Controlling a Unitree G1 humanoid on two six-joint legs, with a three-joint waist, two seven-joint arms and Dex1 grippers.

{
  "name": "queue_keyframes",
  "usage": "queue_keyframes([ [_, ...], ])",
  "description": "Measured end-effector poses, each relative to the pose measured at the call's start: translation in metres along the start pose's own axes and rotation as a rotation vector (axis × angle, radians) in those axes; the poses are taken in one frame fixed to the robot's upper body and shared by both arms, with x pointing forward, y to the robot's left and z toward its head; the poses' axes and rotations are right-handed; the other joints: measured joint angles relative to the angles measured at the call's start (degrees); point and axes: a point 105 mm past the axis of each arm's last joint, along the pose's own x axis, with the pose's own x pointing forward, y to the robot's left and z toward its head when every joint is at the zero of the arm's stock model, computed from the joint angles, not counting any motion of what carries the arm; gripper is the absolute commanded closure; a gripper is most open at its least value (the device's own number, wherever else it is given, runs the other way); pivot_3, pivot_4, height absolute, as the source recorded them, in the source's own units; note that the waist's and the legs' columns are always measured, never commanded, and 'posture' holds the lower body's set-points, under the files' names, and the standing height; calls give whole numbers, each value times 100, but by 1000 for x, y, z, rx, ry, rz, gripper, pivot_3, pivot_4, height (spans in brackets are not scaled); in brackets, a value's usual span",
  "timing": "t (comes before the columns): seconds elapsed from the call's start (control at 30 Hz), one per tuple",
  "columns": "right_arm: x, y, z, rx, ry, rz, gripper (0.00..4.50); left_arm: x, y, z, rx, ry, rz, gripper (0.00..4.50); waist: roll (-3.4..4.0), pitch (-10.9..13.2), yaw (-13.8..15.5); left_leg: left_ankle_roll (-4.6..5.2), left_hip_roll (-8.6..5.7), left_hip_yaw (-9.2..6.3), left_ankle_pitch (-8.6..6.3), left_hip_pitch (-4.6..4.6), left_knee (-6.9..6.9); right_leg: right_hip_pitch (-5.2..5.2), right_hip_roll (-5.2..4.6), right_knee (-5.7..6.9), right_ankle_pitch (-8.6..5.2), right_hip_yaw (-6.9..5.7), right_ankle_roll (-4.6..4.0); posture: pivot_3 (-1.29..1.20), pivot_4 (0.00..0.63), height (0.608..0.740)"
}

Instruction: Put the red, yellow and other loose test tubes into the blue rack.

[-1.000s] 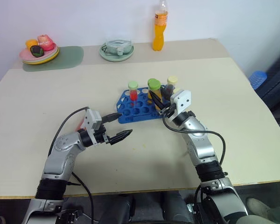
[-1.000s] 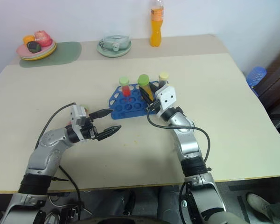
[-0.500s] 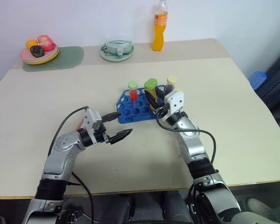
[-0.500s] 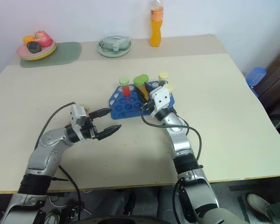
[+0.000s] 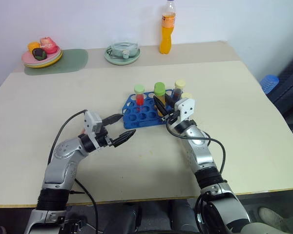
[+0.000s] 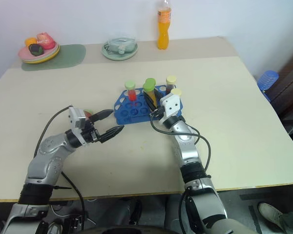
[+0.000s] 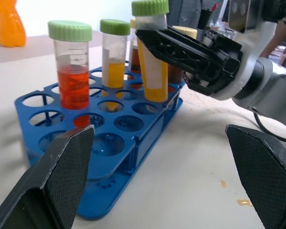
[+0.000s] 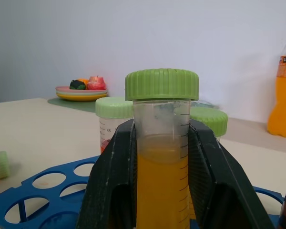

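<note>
The right claw point(image 5: 159, 108), clenched on an upright yellow tube point(image 8: 161, 157), holds it directly above the blue rack point(image 5: 136, 118), the left claw point(image 5: 120, 129) released nearby.

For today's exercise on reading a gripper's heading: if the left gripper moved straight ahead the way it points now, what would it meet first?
Most likely the blue rack, at its near edge in front of the red tube. The left gripper has open jaws aimed at it; depth is uncertain.
</note>
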Motion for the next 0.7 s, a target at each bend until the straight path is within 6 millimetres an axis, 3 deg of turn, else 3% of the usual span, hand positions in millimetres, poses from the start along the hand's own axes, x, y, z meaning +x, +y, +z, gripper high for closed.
queue_keyframes([
  [0.2, -1, 0, -1, 5, -2, 1, 3636, -7, -9, 5, -25, -19, -53, 0, 1, 0, -5, 0, 0, 0, 0, 3, -3, 1, 0, 0, 0, 1, 0, 0, 150, 740],
  [0.43, -10, -3, -13, -16, 39, -17, 413, -19, -6, 12, -15, -29, -61, 0, 2, 0, 5, 0, 0, 0, 0, 7, -6, 4, 1, -1, -1, 1, -1, 0, 150, 740],
  [0.7, -17, -6, -16, -103, 63, -15, 413, -17, -6, 13, -26, -31, -48, 0, 2, 1, 13, 0, 0, -1, 0, 7, -6, 4, 1, -1, -1, 1, -1, 0, 150, 740],
])
